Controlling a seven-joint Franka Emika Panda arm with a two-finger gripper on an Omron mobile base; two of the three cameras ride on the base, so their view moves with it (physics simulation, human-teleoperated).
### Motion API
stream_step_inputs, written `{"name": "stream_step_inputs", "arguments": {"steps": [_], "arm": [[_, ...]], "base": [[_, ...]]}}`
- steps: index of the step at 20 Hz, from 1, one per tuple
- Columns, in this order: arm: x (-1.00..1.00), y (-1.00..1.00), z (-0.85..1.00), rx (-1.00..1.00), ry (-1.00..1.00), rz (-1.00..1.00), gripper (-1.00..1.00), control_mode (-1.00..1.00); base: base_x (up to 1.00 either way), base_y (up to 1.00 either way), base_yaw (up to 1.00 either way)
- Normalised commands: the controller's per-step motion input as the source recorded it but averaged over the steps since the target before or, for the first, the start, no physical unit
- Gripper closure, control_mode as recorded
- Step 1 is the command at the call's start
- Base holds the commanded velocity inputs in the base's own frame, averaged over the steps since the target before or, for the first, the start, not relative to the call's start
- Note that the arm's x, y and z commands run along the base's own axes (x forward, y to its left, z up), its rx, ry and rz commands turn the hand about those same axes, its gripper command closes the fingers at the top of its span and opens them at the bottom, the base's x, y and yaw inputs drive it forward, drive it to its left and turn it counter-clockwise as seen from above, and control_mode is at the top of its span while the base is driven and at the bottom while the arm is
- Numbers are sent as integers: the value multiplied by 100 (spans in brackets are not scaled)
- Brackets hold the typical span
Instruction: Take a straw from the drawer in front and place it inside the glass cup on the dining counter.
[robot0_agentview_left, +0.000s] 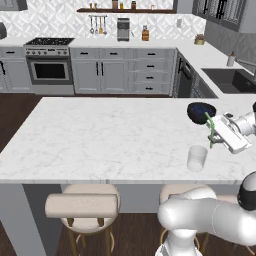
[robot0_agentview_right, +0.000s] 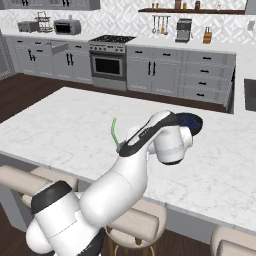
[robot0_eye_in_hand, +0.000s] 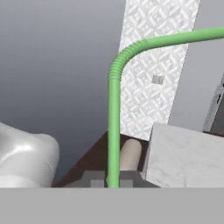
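Straw (robot0_agentview_left: 210, 131): thin, light green, ribbed bend near top. Gripper (robot0_agentview_left: 216, 142) clamped on straw, above tabletop (robot0_agentview_left: 100, 140) near right front edge. Cup (robot0_agentview_left: 197, 158) clear, upright, just below-left of gripper, close to front edge. Dark bowl (robot0_agentview_left: 201, 112) behind. Broad bare marble left. Hand view: straw's ribbed bend up close (robot0_eye_in_hand: 114, 122). Right view: arm hides cup.

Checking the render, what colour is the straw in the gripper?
Light green straw, clearest in the hand view.
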Motion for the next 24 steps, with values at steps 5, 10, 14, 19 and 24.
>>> {"name": "stream_step_inputs", "arguments": {"steps": [5, 10, 14, 19, 24], "arm": [[9, 0, -4, 11, 15, 0, 100, -100], [1, -2, -3, 9, 9, 0, 100, -100], [-3, -4, 0, 1, 1, 0, 100, -100], [0, -6, -4, 1, 6, 0, 100, -100], [0, -8, -8, 3, 16, 0, 100, -100]], "base": [[0, 0, 0], [0, 0, 0], [0, 0, 0], [0, 0, 0], [0, 0, 0]]}}
